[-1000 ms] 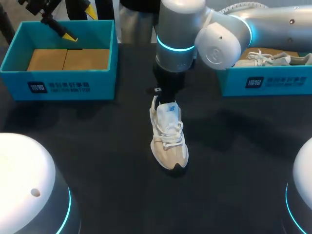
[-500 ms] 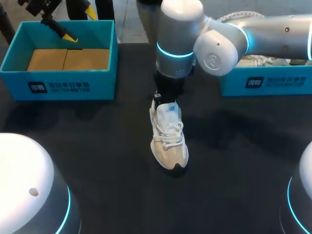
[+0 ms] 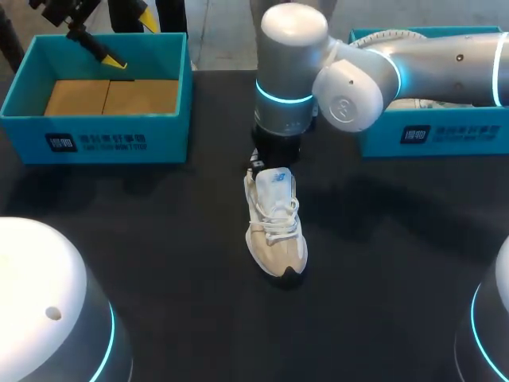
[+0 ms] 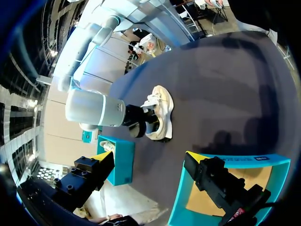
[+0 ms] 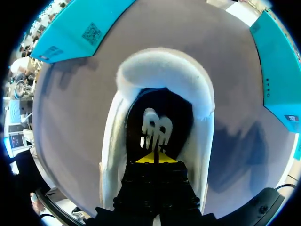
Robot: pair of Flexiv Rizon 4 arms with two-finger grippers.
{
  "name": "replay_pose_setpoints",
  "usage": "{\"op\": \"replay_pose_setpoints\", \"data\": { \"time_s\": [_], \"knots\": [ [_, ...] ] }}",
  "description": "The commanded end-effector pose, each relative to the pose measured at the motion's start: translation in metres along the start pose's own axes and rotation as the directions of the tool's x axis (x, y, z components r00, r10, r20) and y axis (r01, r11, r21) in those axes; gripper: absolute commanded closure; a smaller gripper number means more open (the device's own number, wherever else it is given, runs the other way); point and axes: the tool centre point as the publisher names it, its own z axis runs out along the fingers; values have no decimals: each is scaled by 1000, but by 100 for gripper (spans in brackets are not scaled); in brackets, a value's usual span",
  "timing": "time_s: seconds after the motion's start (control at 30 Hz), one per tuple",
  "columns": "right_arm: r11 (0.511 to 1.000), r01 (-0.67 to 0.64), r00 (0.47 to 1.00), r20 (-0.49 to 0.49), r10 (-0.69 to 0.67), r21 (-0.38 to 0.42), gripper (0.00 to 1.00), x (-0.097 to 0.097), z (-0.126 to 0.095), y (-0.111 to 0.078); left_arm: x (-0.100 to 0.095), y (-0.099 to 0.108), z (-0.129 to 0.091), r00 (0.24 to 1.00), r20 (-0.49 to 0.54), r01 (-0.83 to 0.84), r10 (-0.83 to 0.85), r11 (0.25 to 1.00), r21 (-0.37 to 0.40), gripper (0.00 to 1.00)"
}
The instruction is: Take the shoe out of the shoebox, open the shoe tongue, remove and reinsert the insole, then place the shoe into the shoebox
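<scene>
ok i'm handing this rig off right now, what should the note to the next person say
Left gripper: open, empty, above the left shoebox.
Right gripper: tips together, down inside the shoe over the insole; grip on it unclear.
Done: shoe out, standing on the table.
Tongue: cannot confirm it is opened.
Left: insole out and back in, then box the shoe.

Shoe [image 3: 275,227] mid-table between left shoebox [image 3: 95,142] and right shoebox [image 3: 449,135]
</scene>
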Motion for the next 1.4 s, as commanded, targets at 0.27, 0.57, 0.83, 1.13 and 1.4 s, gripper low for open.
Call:
{"op": "replay_pose_setpoints", "data": {
  "time_s": [0.27,0.57,0.83,1.13,1.4],
  "knots": [
    [998,-7,1000,23,8,-69,100,5,-25,11,0,-2,0,1000,-1,-1,1,1000,-4,0],
    [996,-3,1000,6,3,-88,100,1,-3,29,0,-2,0,1000,-1,-1,1,1000,-4,0],
    [998,-20,1000,12,21,-65,100,-5,15,29,0,-2,0,1000,-1,-1,1,1000,-4,0],
    [995,-25,999,34,29,-99,100,-2,-6,30,0,-2,0,1000,-1,-1,1,1000,-4,0],
    [988,-32,998,57,41,-149,100,-6,-9,44,0,-2,0,1000,-1,-1,1,1000,-4,0]
  ]
}}
